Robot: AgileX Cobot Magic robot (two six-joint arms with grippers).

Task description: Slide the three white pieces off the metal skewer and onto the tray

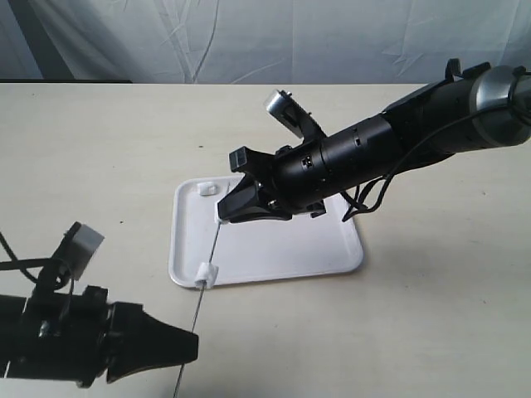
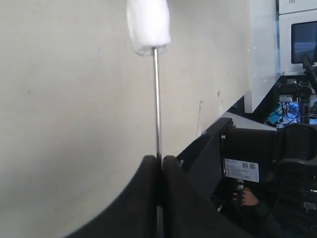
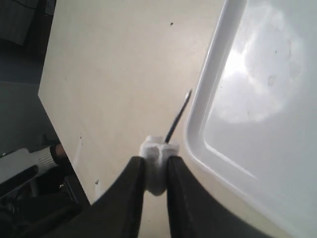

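Note:
The metal skewer (image 1: 207, 257) slants up from my left gripper (image 1: 192, 342), which is shut on its lower end, toward the tray (image 1: 332, 249). One white piece (image 1: 205, 274) sits on the skewer by the tray's near-left corner; it also shows in the left wrist view as the white piece (image 2: 147, 25) above the rod (image 2: 157, 99). My right gripper (image 1: 222, 214) is shut on a second white piece (image 3: 156, 166) near the skewer's tip (image 3: 179, 115), above the tray's left side (image 3: 203, 94). A third white piece (image 1: 207, 188) lies in the tray's far-left corner.
The beige table (image 1: 99, 166) spreads round the tray. My right arm (image 1: 390, 141) reaches in over the tray from the right. A grey cloth backdrop (image 1: 290, 41) hangs behind the table's far edge.

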